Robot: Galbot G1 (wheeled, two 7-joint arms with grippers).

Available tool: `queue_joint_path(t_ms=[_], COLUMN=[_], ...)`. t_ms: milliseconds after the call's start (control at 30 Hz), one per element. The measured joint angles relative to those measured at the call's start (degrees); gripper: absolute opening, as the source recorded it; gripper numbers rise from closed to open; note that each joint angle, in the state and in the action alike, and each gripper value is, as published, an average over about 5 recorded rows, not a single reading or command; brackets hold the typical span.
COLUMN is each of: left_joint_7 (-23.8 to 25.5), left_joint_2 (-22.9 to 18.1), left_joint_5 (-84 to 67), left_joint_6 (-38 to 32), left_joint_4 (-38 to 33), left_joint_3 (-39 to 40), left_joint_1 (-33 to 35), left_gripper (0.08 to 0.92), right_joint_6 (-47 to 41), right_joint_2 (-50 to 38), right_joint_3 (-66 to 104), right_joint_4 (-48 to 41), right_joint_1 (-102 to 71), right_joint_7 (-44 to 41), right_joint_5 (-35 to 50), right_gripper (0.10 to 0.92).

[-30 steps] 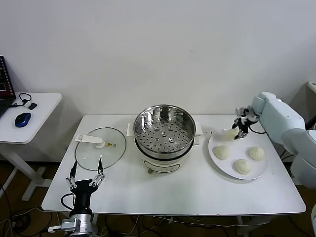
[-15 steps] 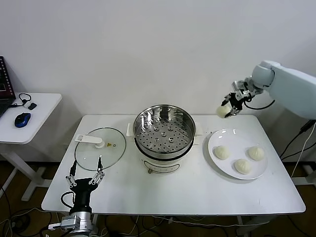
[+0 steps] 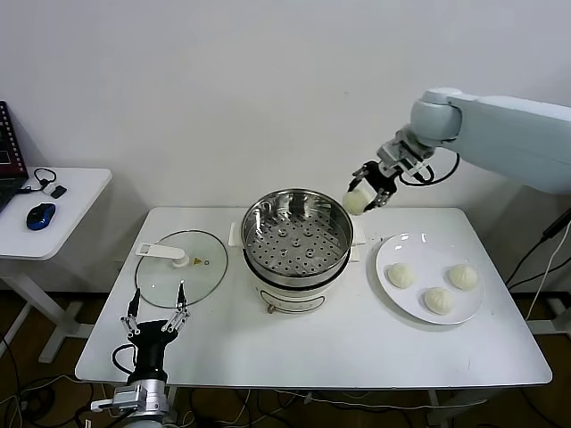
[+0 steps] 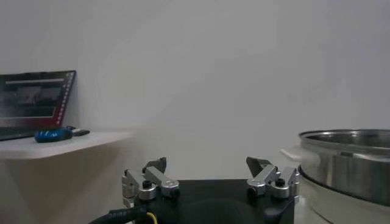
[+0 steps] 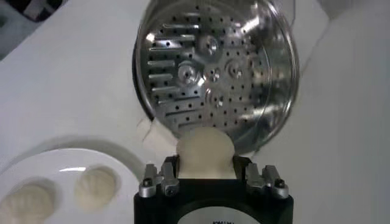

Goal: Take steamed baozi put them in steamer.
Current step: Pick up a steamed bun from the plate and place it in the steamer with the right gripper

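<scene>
My right gripper (image 3: pixel 361 198) is shut on a cream-white baozi (image 3: pixel 356 202) and holds it in the air just past the right rim of the steamer (image 3: pixel 298 241). In the right wrist view the baozi (image 5: pixel 205 153) sits between the jaws above the steamer's perforated tray (image 5: pixel 207 79). Three more baozi (image 3: pixel 401 275) (image 3: pixel 462 276) (image 3: pixel 439 300) lie on the white plate (image 3: pixel 400 301) at the right. My left gripper (image 3: pixel 157 316) is open and empty, held well above the table's front left edge.
A round glass lid (image 3: pixel 181 267) with a white handle lies left of the steamer. A small side table (image 3: pixel 62 205) with a blue mouse stands at the far left. The wall is close behind the table.
My right gripper lifted one baozi off the plate and carried it left and up toward the steamer. The left arm has not moved.
</scene>
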Motion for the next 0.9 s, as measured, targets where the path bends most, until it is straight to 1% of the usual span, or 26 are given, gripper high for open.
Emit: queue_joint_path(t_ms=[200, 533, 700, 900], left_joint_7=[-0.05, -0.10, -0.14, -0.15], left_joint_2=[-0.17, 0.02, 0.07, 0.12], left_joint_5=[-0.24, -1.13, -1.61, -2.03], left_joint_6=[0.08, 0.02, -0.06, -0.11], left_joint_4=[0.71, 1.77, 2.10, 2.25], left_joint_3=[-0.17, -0.36, -0.57, -0.73], left_joint_1=[-0.68, -1.43, -1.90, -2.14], left_gripper=[0.823, 0.823, 0.823, 0.823], right_joint_6=[7.66, 18.54, 22.06, 24.46], right_joint_2=[6.00, 15.32, 18.75, 21.87], right_joint_3=[1.73, 3.46, 3.88, 4.50], right_joint_4=[-3.87, -14.15, -18.91, -23.72], right_joint_1=[-1.86, -7.80, -10.45, -13.43], right_joint_7=[2.58, 6.83, 8.00, 8.82], right_joint_5=[-7.57, -20.81, -24.87, -27.86], right_gripper=[0.610, 0.621, 0.630, 0.636])
